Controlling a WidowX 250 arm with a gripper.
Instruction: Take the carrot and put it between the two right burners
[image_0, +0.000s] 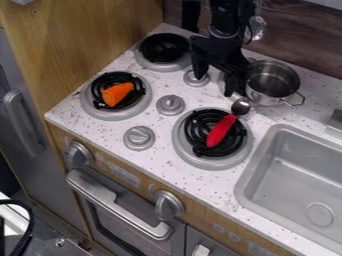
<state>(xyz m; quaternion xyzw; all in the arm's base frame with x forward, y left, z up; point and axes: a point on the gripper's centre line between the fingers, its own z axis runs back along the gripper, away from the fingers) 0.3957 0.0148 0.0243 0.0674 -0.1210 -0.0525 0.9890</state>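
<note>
On the speckled white countertop (100, 131), between a wooden panel (100, 45) and a grey sink (266, 162), the carrot (117, 94) lies on the leftmost burner (89, 103), while the gripper (215, 84), jaws spread apart, hangs just beside a metal pot (272, 82) near the brown back wall (300, 45).

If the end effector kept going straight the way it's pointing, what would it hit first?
The end effector points down, so probably the white counter between the back knob and the pot. Depth is unclear here, so it might clip either one first.
</note>
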